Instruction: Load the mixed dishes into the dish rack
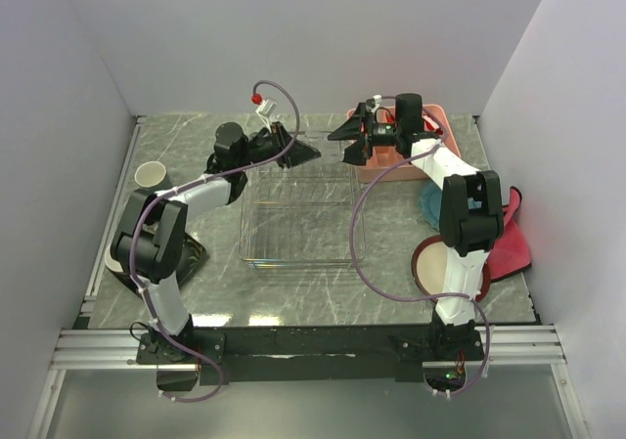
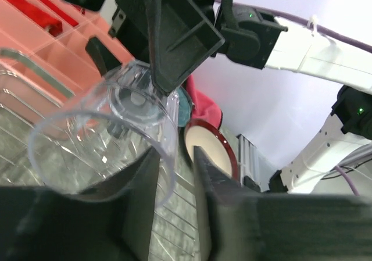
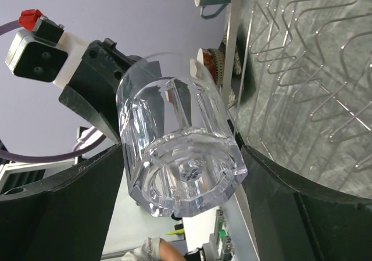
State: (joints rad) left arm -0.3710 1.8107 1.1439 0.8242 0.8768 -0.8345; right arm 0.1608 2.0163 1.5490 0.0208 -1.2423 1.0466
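The clear glass (image 2: 104, 139) hangs on its side between my two grippers, above the back edge of the wire dish rack (image 1: 298, 263). My right gripper (image 3: 180, 156) is shut on the glass's thick base (image 3: 174, 174), one finger on each side. My left gripper (image 2: 176, 156) straddles the glass's rim wall, one finger inside and one outside, with a gap showing, so it is open. In the top view the left gripper (image 1: 298, 152) and the right gripper (image 1: 342, 133) face each other. The grey-blue mug (image 1: 152, 175) stands at the left. The red-rimmed plate (image 1: 425, 263) lies at the right.
A pink compartment tray (image 1: 396, 170) sits behind the rack at the right. A teal plate (image 1: 428, 204) and a pink-red cloth (image 1: 509, 243) lie at the right edge. A dark dish (image 1: 191, 258) lies under the left arm. White walls enclose the table.
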